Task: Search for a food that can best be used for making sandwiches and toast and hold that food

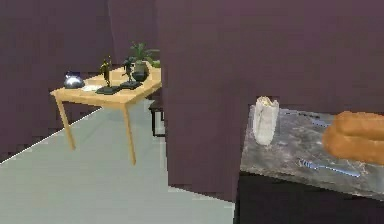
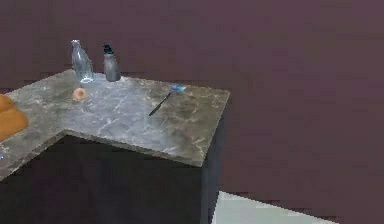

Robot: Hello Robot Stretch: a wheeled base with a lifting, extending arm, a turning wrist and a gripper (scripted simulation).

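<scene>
- bread loaf (image 1: pixel 358 135): rounded, golden-brown, lying on the grey marble counter (image 1: pixel 290 145) at the forward view's right edge, partly cut off by the frame.
- In the arm side view an orange-brown wedge (image 2: pixel 8 115) sits on the counter top at the left edge, mostly out of frame; its colour matches the loaf.
- gripper: can't tell the finger state or whether it holds anything.
- Forward view, on the counter near the loaf: a thin grey utensil (image 1: pixel 330 168) just in front of it, and a pale upright roll-shaped item (image 1: pixel 264 120) at the counter's left end, well apart from the loaf.
- Arm side view, same L-shaped counter: a small orange round blob (image 2: pixel 80 94), with a clear bottle (image 2: pixel 80 62) and a grey dark-capped bottle (image 2: pixel 111 65) side by side behind it near the wall.
- A thin dark utensil with a blue tip (image 2: pixel 162 99) lies diagonally mid-counter, apart from the bottles.
- The counter base is dark, with pale floor (image 2: pixel 270 210) at lower right.
- Forward view's left, far off: a wooden table (image 1: pixel 100 98) carrying a grey rounded pot (image 1: pixel 73 79), a potted plant (image 1: pixel 140 55) and several dark small items.
- Purple walls all round.
</scene>
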